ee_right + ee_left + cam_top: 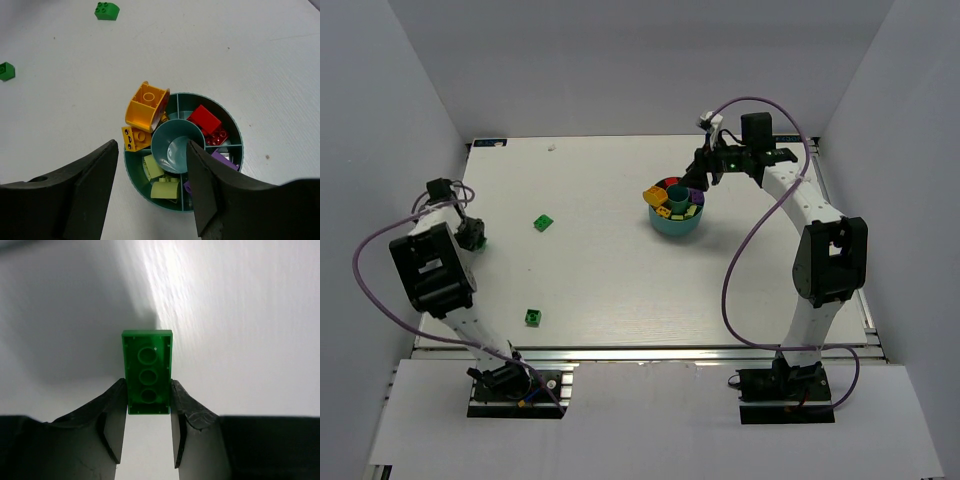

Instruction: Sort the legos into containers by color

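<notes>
Left wrist view: left gripper [148,390] pinches a green brick [147,357] by its sides; right wrist view: right gripper [152,147] gapes wide above the teal dish [235,125], red bricks [204,119] at one o'clock.

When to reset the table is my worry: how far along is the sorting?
Done: yellow, red, lime and purple bricks lie in the dish. In hand: the left gripper grips one green brick. Left: two more green bricks on the table. The right gripper hangs open over the dish, empty.
</notes>
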Available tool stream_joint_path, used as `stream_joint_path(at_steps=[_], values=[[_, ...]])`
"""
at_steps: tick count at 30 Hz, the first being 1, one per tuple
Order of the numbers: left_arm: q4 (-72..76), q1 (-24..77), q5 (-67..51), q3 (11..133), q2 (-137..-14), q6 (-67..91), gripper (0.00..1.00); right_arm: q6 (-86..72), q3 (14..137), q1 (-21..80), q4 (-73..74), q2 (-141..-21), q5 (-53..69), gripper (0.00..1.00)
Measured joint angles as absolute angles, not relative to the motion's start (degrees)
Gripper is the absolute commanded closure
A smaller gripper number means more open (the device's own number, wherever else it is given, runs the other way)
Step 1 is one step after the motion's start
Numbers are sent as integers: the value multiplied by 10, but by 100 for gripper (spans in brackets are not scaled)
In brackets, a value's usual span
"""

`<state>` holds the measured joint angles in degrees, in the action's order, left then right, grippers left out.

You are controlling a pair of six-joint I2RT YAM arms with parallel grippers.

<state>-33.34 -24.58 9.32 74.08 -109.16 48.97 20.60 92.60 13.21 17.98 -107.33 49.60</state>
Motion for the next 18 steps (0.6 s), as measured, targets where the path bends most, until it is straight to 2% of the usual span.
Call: stream_joint_path(at_steps=[8,13,18], values=[[-161,-114,-72,559,-846,433,100,99,983,156,226,-1074,496,48],[-28,-47,-181,451,-731,398,100,-7,1039,188,249,-1090,488,48],[68,44,-227,368,-663,353,100,-68,1089,221,285,-1122,485,46]])
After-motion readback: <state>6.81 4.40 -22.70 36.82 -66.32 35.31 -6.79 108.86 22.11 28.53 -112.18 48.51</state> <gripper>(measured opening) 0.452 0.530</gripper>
